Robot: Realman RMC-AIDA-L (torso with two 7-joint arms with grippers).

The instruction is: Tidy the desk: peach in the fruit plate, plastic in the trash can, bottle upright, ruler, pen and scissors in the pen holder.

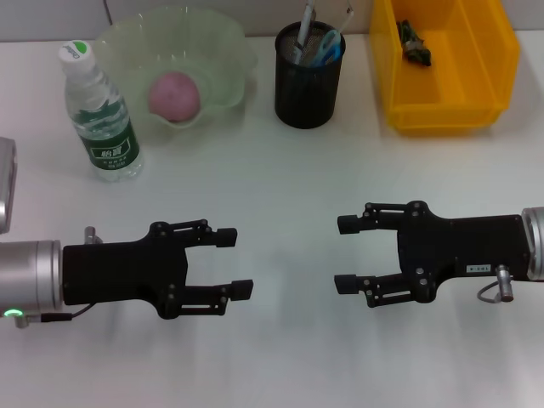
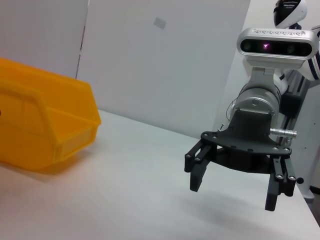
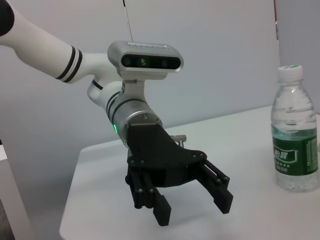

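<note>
A white desk (image 1: 280, 187) is seen from the head camera, and the things upon it are ranged along its far side. At the far right a yellow bin (image 1: 446, 64) is set, and a small dark scrap (image 1: 415, 42) is seen lying inside it; what the scrap is cannot be made out. Left of centre a pale green fruit plate (image 1: 174, 64) with a wavy rim is placed, and the pink peach (image 1: 174, 95) is held in it. Just beside the plate, on its left, the clear bottle (image 1: 98, 110) with a green label and white cap is stood upright. Between plate and bin the black mesh pen holder (image 1: 308, 76) is placed, with a pen and other slim items standing in it, their kinds not being clear. Nearer the robot, the left gripper (image 1: 238, 262) is held low over the bare desk on the left, its fingers spread wide apart with nothing between them. The right gripper (image 1: 344, 253) is held opposite on the right, facing the left one, with a gap between the two; its fingers are likewise parted widely and nothing is grasped. Both spread grippers are confirmed by the wrist cameras, each seen from the other arm.
</note>
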